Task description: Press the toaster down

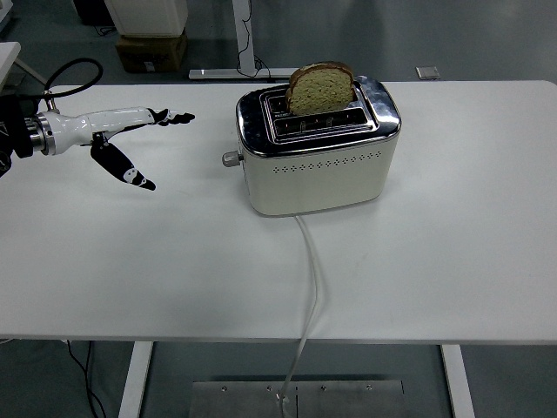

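Observation:
A cream and chrome toaster (318,157) stands on the white table (174,261) at the middle back. A slice of brown bread (321,87) sticks up out of its rear slot. Its lever knob (231,158) juts from the left end, in the raised position. My left hand (144,144) is at the left, above the table, well short of the knob. Its fingers (170,117) stretch out toward the toaster and the thumb (130,174) hangs down, holding nothing. The right arm is out of view.
The toaster's white cord (312,279) runs from its front over the table's near edge to the floor. Boxes (150,43) and a desk leg (248,43) stand on the floor beyond the table.

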`<action>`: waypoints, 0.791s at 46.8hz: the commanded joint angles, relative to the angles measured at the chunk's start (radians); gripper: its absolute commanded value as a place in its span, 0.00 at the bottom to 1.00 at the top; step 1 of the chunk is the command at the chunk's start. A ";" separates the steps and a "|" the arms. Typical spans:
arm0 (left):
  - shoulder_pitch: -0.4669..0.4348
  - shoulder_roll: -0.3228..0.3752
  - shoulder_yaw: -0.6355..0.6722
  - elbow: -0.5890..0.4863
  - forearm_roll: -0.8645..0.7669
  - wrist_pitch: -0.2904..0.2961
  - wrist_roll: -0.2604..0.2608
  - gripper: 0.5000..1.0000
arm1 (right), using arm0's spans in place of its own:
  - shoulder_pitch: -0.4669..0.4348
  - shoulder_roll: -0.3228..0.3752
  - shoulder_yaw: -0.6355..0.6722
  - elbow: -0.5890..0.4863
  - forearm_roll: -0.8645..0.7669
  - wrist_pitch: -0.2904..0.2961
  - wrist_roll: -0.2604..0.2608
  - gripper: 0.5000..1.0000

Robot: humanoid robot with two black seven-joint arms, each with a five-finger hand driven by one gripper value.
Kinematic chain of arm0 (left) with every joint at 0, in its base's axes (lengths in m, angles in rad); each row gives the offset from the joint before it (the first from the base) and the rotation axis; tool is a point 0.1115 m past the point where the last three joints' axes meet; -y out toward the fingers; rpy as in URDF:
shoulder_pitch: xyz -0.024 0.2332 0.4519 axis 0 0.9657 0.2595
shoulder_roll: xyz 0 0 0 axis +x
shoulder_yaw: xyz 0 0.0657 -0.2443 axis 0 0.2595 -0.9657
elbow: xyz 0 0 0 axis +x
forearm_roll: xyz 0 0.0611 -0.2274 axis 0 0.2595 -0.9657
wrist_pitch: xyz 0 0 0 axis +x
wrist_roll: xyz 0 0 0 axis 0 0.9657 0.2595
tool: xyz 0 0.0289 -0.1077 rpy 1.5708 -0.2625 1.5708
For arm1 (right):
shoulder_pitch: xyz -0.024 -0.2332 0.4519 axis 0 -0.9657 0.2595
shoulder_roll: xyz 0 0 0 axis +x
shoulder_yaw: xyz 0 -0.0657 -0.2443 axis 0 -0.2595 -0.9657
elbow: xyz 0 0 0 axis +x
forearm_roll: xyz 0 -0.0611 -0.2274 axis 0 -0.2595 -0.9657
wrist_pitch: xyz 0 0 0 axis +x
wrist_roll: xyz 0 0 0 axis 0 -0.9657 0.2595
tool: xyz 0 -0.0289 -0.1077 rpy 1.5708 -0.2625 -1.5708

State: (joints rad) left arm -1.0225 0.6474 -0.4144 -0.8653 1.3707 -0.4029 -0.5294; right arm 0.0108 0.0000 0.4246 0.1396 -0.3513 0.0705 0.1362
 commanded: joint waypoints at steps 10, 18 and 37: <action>0.039 -0.008 -0.001 -0.037 0.007 0.055 -0.004 1.00 | 0.000 0.000 0.000 0.000 0.000 0.000 -0.001 1.00; 0.058 0.001 -0.001 -0.096 0.007 0.079 -0.008 1.00 | 0.000 0.000 -0.001 0.000 0.000 0.000 0.000 1.00; 0.082 0.018 0.017 -0.127 0.041 0.107 -0.021 1.00 | 0.000 0.000 0.000 0.000 0.000 0.000 -0.001 1.00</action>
State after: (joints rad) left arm -0.9425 0.6711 -0.4026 -0.9931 1.3976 -0.2981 -0.5510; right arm 0.0110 -0.0001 0.4236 0.1399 -0.3513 0.0705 0.1367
